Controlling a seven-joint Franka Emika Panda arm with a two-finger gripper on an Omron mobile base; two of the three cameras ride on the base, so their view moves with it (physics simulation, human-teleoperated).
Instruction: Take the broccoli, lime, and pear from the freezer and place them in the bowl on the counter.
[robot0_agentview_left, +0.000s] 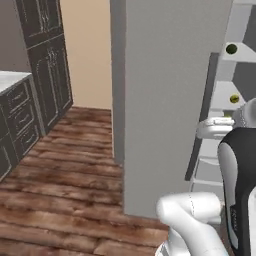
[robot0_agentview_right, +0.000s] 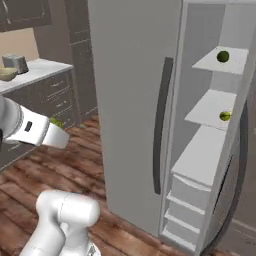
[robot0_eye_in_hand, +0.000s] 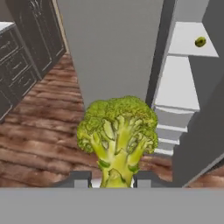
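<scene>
Risk: long carry from freezer (robot0_agentview_right: 135, 100) toward counter (robot0_agentview_right: 35, 70); arm swing near open door may knock broccoli (robot0_eye_in_hand: 117, 133), held only by stalk, so likely to slip or twist out.

Freezer: open, round green fruit (robot0_agentview_right: 222, 56) on upper shelf at 1 o'clock in right base view, second fruit (robot0_agentview_right: 225, 116) on shelf below; which is lime or pear unclear.

Bowl (robot0_agentview_right: 7, 74) on counter at 10 o'clock beside toaster (robot0_agentview_right: 16, 62); contents not visible.

End effector (robot0_eye_in_hand: 114, 180) closed on broccoli stalk, in air outside freezer.

Wood plank floor (robot0_agentview_left: 65, 165) at 7 o'clock, dark brown cabinets (robot0_agentview_left: 47, 65) at 10, beige wall (robot0_agentview_left: 90, 50) at 11.
</scene>
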